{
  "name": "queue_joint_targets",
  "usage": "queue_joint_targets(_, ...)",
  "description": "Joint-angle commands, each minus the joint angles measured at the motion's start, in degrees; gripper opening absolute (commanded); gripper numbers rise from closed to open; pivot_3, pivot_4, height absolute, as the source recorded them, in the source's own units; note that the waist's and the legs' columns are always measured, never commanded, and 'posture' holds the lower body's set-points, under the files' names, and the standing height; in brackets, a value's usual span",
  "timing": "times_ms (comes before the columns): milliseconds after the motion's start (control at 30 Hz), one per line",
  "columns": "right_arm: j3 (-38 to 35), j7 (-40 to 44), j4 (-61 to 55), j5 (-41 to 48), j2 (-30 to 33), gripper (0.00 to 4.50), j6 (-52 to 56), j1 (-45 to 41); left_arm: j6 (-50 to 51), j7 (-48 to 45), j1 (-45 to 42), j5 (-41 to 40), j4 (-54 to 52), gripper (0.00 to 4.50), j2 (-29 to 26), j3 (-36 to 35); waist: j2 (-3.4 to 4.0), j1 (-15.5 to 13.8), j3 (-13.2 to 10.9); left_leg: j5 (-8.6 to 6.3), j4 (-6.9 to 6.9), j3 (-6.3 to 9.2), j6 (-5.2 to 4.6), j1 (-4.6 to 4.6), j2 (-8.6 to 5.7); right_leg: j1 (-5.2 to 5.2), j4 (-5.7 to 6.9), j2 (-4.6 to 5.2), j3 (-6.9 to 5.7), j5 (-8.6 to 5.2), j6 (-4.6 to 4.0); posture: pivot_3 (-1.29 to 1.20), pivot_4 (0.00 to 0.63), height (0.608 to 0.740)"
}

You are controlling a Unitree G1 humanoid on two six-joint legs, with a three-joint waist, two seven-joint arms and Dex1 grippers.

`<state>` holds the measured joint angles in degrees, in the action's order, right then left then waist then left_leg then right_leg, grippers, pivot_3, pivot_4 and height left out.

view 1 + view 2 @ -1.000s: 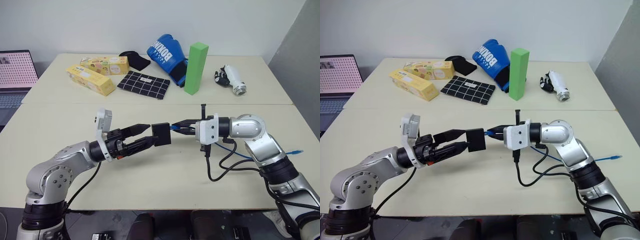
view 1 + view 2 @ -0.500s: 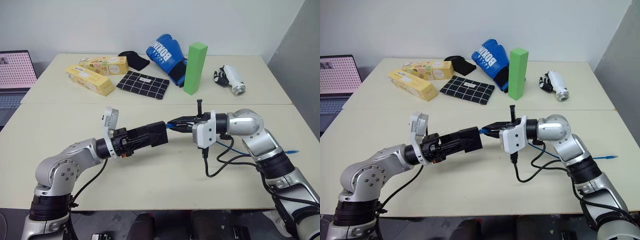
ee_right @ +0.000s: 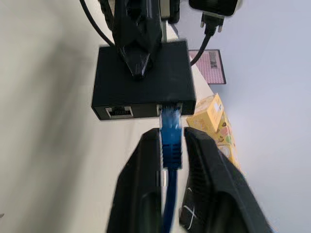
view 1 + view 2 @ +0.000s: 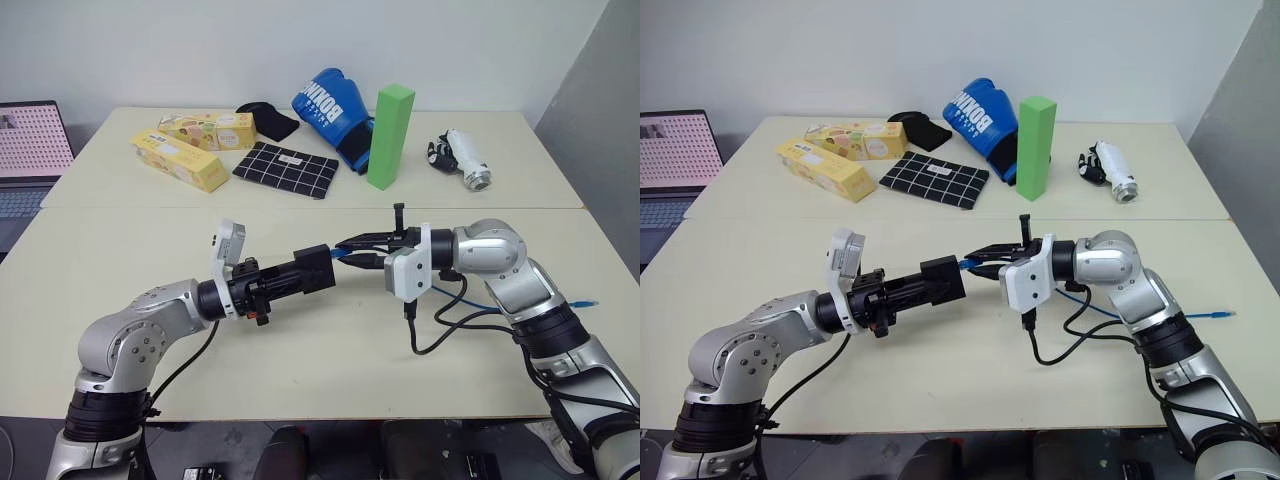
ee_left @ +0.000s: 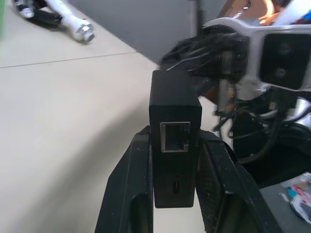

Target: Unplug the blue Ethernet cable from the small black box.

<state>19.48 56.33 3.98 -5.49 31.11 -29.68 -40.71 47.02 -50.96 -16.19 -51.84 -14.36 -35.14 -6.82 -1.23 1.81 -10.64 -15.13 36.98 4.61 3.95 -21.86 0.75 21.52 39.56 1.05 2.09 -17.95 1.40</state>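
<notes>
Our left gripper (image 5: 175, 194) clamps the box (image 5: 174, 109) above the table; the right gripper (image 3: 170, 145) flanks the cable (image 3: 170, 136) plug, still seated. Box rigid and light; we'd pinch the stiff plug, not the limp cord.

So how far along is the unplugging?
Done: the left gripper is clamped on the black box, held above the table. In hand: the right gripper's fingers sit either side of the blue cable plug. Left: the plug is still in its port, so it needs pulling out.

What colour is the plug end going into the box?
Bright blue: the plug sits in the black box, best seen in the right wrist view.
</notes>
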Motion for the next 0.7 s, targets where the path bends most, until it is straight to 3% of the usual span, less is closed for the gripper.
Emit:
queue_joint_targets(33, -0.7, 2.1, -4.0, 3.1, 1.6, 1.95, 1.7, 1.0, -1.6, -1.4, -0.4, 1.1, -0.2, 0.78, -0.1, 0.3, 0.0, 0.0, 0.0, 0.0, 0.0, -0.01, 0.0, 0.0, 0.0, 0.0, 0.0, 0.0, 0.01, 0.0, 0.0, 0.0, 0.15, 0.74)
queue_joint_targets(133, -2.0, 6.3, -9.4, 9.7, 4.7, 2.67, 11.4, 3.4, -3.7, -3.5, -1.3, 3.8, 0.6, 0.78, 0.1, 2.2, 0.0, -0.2, 0.0, 0.0, 0.0, 0.01, 0.0, -0.02, 0.01, 0.0, -0.01, 0.01, -0.01, 0.0, 0.0, 0.0, 0.15, 0.74)
queue_joint_targets(200, -3.8, 7.2, -13.8, 16.7, 6.0, 3.19, 23.6, 4.7, -5.4, -6.1, -1.4, 5.0, 0.8, 0.78, -0.3, 3.4, 0.0, -0.2, 0.0, 0.0, 0.0, 0.03, 0.0, -0.03, 0.01, -0.02, -0.02, 0.01, -0.02, 0.0, 0.0, 0.0, 0.15, 0.74)
queue_joint_targets(300, -7.4, 5.3, -20.9, 34.3, 7.6, 3.21, 50.4, 5.5, -9.1, -10.6, -2.0, 7.2, 1.8, 0.78, -0.5, 5.0, 0.01, -0.1, 0.0, 0.0, 0.0, 0.11, 0.0, -0.03, 0.04, -0.02, -0.02, 0.04, 0.02, 0.0, 0.0, 0.0, 0.15, 0.74)
queue_joint_targets(367, -8.5, 4.2, -23.0, 40.0, 7.6, 3.21, 59.3, 5.9, -14.0, -15.1, -2.4, 10.4, 3.9, 0.78, -1.0, 6.6, 0.01, -0.2, 0.0, 0.0, 0.0, 0.17, 0.0, -0.03, 0.06, -0.02, -0.01, 0.06, 0.01, 0.0, 0.0, 0.0, 0.15, 0.74)
queue_joint_targets(500, -11.2, -2.3, -24.5, 45.7, 4.1, 3.21, 68.9, 7.1, -20.2, -21.0, -3.4, 13.9, 7.2, 0.78, -0.8, 8.4, 0.01, 0.1, 0.0, -0.01, -0.04, 0.06, -0.02, -0.01, -0.05, 0.01, -0.03, -0.01, 0.0, 0.0, -0.02, 0.0, 0.15, 0.74)
queue_joint_targets(700, -11.2, -4.5, -26.2, 47.9, 2.2, 3.21, 73.9, 9.5, -22.5, -22.7, -5.6, 15.0, 8.9, 0.78, 0.3, 8.7, 0.02, 0.0, 0.0, -0.02, -0.02, 0.0, -0.03, -0.17, -0.06, 0.13, -0.04, -0.04, -0.02, 0.0, 0.0, 0.0, 0.15, 0.74)
